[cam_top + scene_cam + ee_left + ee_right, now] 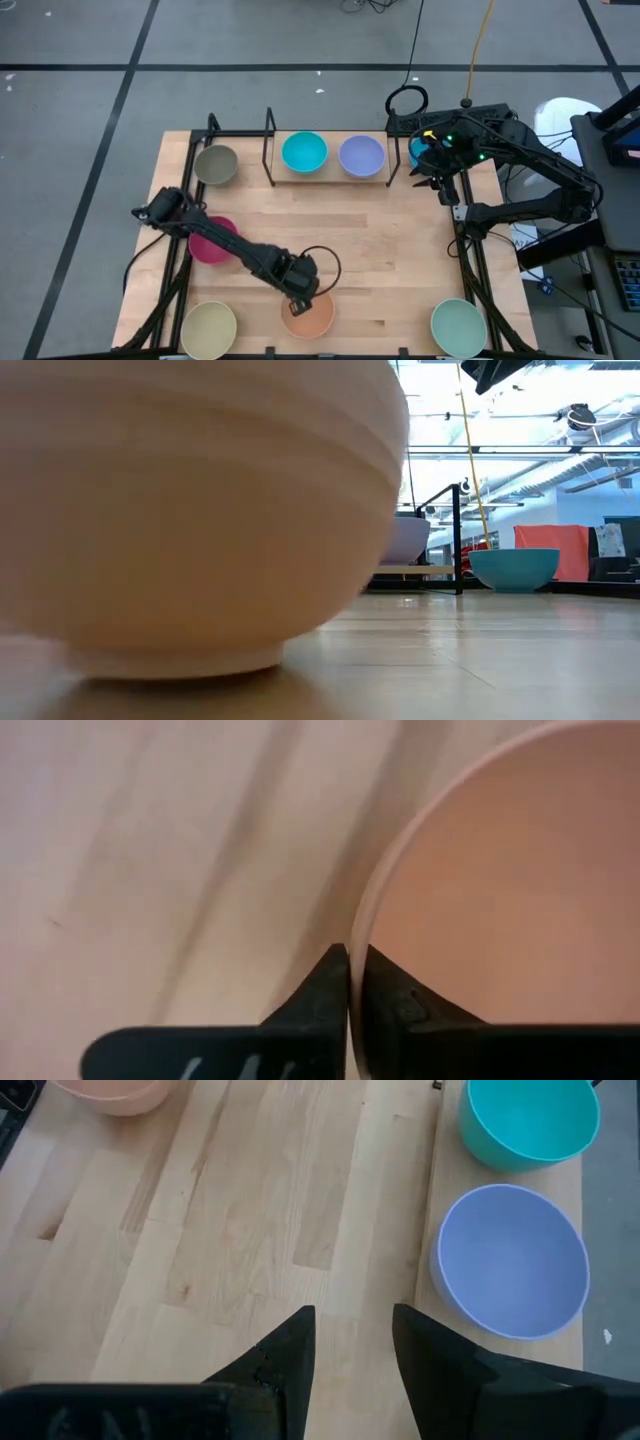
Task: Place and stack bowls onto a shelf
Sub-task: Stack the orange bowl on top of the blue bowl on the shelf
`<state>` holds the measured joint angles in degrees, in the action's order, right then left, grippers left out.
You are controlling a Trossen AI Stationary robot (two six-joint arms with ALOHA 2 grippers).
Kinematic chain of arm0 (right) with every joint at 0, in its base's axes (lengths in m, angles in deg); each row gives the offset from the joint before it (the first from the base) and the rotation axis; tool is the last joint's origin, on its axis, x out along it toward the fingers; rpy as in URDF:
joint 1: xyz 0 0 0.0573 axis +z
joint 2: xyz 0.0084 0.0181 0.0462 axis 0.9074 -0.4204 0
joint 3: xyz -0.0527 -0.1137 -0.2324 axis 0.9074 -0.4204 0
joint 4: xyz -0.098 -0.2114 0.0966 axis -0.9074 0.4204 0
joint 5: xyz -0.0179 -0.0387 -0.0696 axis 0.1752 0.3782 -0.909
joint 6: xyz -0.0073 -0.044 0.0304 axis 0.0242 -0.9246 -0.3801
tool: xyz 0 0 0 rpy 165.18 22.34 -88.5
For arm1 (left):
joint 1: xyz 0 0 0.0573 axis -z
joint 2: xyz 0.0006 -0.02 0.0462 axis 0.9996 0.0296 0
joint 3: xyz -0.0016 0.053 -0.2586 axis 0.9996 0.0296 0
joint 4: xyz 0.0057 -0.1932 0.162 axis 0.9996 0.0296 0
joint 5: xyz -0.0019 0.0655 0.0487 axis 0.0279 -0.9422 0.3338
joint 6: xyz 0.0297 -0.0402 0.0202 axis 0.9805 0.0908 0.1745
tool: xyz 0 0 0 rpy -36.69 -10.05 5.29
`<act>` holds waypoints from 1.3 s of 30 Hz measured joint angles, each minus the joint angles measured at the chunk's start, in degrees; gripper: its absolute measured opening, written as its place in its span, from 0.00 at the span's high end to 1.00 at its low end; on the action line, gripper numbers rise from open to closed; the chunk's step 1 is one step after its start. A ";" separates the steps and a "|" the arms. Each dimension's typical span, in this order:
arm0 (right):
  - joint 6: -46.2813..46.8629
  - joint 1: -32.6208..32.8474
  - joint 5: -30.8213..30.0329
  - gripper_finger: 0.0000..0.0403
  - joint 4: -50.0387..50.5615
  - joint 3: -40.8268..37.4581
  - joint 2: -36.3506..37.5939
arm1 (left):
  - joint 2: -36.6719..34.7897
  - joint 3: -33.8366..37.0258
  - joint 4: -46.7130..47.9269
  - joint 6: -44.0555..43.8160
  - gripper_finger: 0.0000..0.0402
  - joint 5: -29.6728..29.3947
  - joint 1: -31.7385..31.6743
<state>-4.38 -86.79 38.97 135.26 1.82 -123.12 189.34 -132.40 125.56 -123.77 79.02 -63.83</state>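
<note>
The orange bowl [312, 320] stands near the table's near edge and fills the low view [190, 510], resting on its foot. My left gripper [300, 298] is shut on its rim. The cyan bowl [304, 152] and the lavender bowl [361, 156] sit side by side on the shelf [330, 178] at the far edge. My right gripper [352, 1345] hangs open and empty above the table, near the shelf's right end. The blue bowl [416, 150] is half hidden under the right arm. My left gripper pinches the orange bowl's rim [357, 925] on its far side, with one finger [395, 1000] inside the bowl and one finger [322, 995] outside. The fingers come from above, pointing down. The bowl stands upright with its foot [170, 658] on the table.
The olive-grey bowl [216, 165] stands at the far left. The magenta bowl [210, 245] lies under the left arm. The cream bowl [209, 328] and the pale green bowl [458, 327] stand at the near corners. Bare tabletop [390, 250] lies in the middle.
</note>
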 joint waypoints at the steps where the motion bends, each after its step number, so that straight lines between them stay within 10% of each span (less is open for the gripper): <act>1: -0.24 0.00 0.00 0.68 0.00 0.00 0.00 | -0.27 0.00 0.66 0.83 0.98 -0.08 -0.68; 24: -2.14 0.00 -11.76 0.68 -3.07 0.00 0.00 | -28.94 0.13 10.86 12.14 0.98 -7.79 -31.74; 39: 5.13 -0.01 -12.01 0.68 -12.63 0.00 0.00 | -26.69 -14.59 11.61 39.00 0.98 -3.67 -56.91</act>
<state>0.75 -86.80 26.96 122.63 1.82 -123.12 162.65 -146.99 137.17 -84.77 75.35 -120.73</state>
